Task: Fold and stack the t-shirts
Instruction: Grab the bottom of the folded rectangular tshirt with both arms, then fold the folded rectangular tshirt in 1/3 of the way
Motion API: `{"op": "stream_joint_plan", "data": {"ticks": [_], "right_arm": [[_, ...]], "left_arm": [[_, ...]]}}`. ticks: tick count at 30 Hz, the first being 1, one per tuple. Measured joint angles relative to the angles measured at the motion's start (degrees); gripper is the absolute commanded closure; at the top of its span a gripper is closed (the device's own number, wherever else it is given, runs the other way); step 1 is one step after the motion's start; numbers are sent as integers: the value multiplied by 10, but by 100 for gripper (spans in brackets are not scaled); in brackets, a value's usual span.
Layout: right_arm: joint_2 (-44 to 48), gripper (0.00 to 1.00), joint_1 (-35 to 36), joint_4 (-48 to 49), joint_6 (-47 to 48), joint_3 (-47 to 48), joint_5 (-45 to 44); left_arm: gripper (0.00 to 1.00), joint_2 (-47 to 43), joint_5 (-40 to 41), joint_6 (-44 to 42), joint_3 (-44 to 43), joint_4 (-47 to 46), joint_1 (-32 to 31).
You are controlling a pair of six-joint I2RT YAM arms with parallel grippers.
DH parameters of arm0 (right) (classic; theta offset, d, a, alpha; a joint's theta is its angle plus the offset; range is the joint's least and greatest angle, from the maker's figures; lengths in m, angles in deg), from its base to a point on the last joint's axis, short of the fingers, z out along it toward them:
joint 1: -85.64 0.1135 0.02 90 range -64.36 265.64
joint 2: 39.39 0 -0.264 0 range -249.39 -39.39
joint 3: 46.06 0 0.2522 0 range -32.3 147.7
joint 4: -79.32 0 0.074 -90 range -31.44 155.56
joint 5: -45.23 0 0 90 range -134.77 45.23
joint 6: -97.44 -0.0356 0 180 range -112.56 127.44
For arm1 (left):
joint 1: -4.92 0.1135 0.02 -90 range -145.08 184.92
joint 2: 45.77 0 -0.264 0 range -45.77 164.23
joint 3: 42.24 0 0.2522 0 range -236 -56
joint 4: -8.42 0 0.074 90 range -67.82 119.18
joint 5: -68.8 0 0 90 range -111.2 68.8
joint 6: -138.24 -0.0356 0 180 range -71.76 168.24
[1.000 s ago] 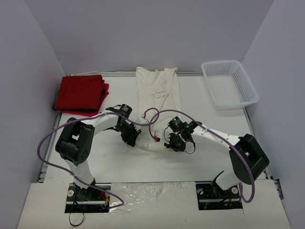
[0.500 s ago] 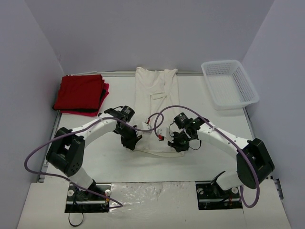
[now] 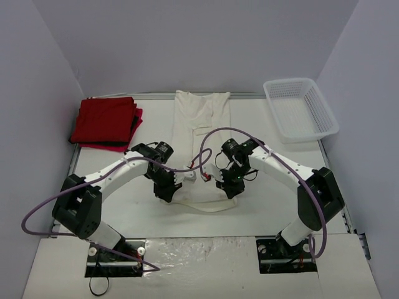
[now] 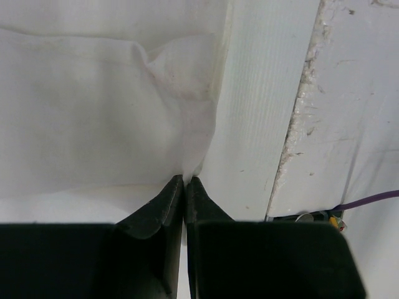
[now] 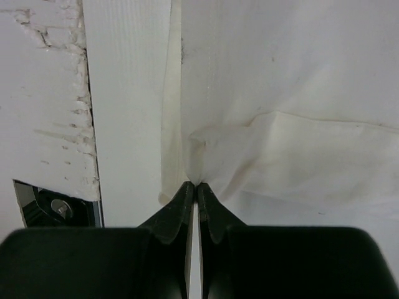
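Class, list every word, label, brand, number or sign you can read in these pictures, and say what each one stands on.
No text can be read in any view.
The cream-white t-shirt, the red t-shirts and the mesh basket show no print.
A small pale patch on the cream-white t-shirt is too small to read.

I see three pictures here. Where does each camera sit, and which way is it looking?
Top external: above and behind the arms, looking down on the table; both arms, the cream-white t-shirt, red t-shirts and basket show.
Left wrist: on the left arm, looking along the left gripper, shut on the shirt.
Right wrist: likewise along the right gripper.
Shared: both wrist views show that cream-white t-shirt's pinched edge.
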Motion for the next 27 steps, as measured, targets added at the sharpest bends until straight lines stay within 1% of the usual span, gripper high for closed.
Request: {"op": "stream_joint_plan", "data": {"ticks": [10,14,20,24,27], "right_arm": [[-7,100,-3,-100,76,46,54],[-7,100,-11,-120,92,65,66],[-20,100,-55,-127,107,91,70],[-45,100,-73,-126,103,101,68],[-68,100,-83,-120,96,109,64]], "left_arm": [[98,-33,-45,-42,1,43,-1],[98,-38,-48,-47,1,45,-2],[98,-64,-27,-16,13,-13,1],[98,-87,-13,5,15,-70,23],[98,-88,-7,13,11,-101,38]]}}
